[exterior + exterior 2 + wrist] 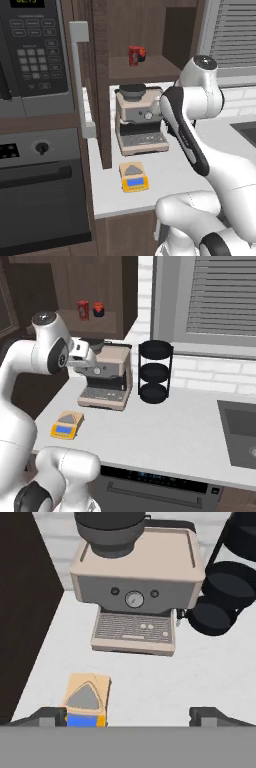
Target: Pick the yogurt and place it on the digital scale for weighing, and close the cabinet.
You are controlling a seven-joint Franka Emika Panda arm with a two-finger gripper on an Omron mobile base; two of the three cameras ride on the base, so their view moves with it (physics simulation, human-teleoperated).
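Note:
The yogurt (133,55) (83,310), a small red cup, stands on the shelf inside the open cabinet (150,30) (95,278). The cabinet door (95,90) swings out toward me, its grey bar handle (79,75) facing left. On the white counter in front of the coffee machine lies the yellow-orange digital scale (134,178) (66,425) (86,701), its grey plate bare. My gripper (129,716) hovers above the counter, facing down at the scale and the machine. It is open, fingers (50,716) far apart with nothing between them.
A beige coffee machine (140,120) (107,378) (135,587) stands under the cabinet. A small red-and-dark-blue round thing (143,53) (98,309) sits beside the yogurt. A black tiered rack (155,372) (225,587) is right of the machine, a sink (240,431) further right. A microwave (30,50) hangs left.

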